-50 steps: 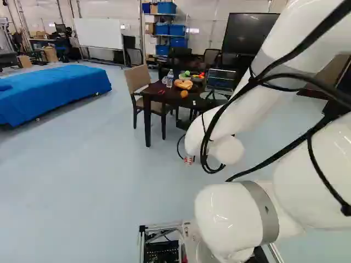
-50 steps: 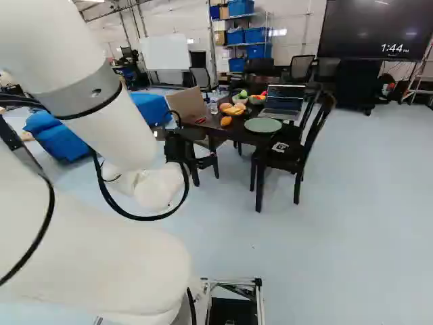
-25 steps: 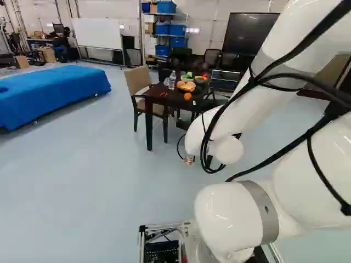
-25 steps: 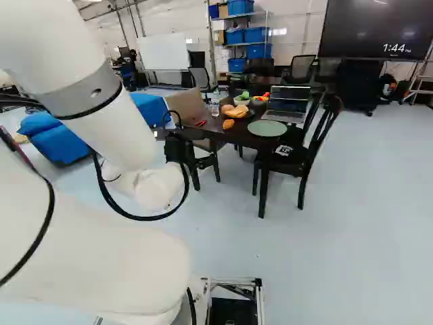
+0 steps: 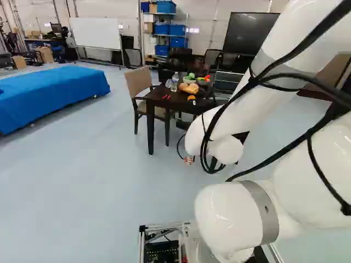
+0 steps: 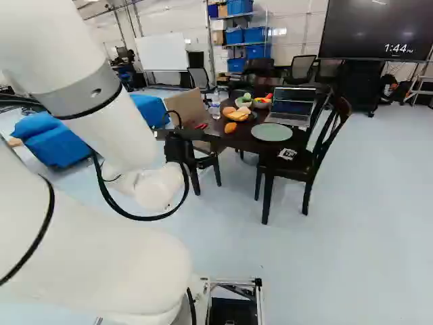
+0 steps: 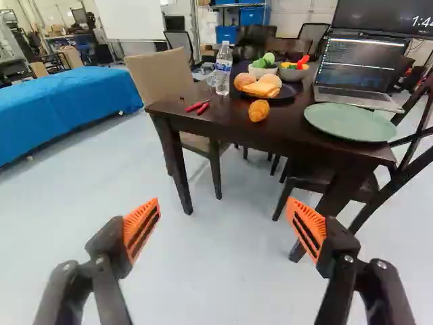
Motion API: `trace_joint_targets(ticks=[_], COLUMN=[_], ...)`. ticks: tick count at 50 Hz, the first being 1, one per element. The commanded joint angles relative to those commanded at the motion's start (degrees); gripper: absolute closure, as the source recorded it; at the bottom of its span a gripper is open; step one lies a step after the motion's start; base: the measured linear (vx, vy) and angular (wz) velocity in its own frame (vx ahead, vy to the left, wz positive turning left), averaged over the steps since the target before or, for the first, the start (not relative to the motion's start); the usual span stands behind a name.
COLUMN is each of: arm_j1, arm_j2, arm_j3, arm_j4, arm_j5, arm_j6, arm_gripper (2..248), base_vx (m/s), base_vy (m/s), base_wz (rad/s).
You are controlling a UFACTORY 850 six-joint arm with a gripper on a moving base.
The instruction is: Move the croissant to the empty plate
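Note:
Beyond the arm in the right base view, my gripper (image 6: 183, 147) shows as a black shape, short of the table. In the wrist view the gripper (image 7: 223, 227) stands open, its orange pads wide apart with only floor between them. The golden croissant (image 7: 258, 110) lies on the dark table, ahead of the gripper and beside a dark plate of bread. A pale green plate (image 7: 350, 122) with nothing on it rests near the table's corner, in front of the laptop; the right base view also shows this green plate (image 6: 271, 132). In the left base view the arm hides the green plate.
The dark table (image 7: 223, 120) also bears a water bottle (image 7: 223, 68), red-handled tool (image 7: 197, 107), laptop (image 7: 358, 71), dark plate (image 7: 287, 91) and bowls. A tan chair (image 7: 162, 81) and dark chair (image 6: 298, 162) flank it. A blue-covered bed-like block (image 5: 49, 93) lies left.
The base has moved toward the table, which appears nearer and larger in both base views. Against its lowest joint the arm looks unmoved. Croissant and green plate keep their places on the table.

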Motion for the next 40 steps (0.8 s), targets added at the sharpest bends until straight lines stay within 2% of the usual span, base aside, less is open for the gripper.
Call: trace_joint_targets(ticks=[10, 40], arm_j1=[0.0, 0.0], arm_j2=[0.0, 0.0], arm_j3=[0.0, 0.0], arm_j4=[0.0, 0.0], arm_j5=[0.0, 0.0], arm_j6=[0.0, 0.0], arm_gripper=[3, 3], base_vx=[0.143, 0.140], base_vy=[0.052, 0.011], base_wz=[-0.071, -0.244])
